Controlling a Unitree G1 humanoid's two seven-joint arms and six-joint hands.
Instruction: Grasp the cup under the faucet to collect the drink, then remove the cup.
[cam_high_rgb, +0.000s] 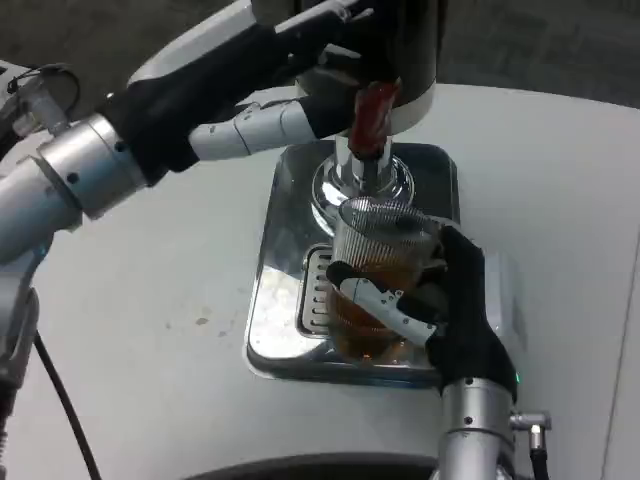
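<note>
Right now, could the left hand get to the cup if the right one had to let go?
Probably not easily: the left hand is up at the dispenser's red tap handle, and the right hand wraps the cup under the spout, covering its near side.

A ribbed clear cup of amber drink was above the steel tray below the faucet, gripped by the right robot hand. Above the cup, the left robot hand reached toward the red lever.
</note>
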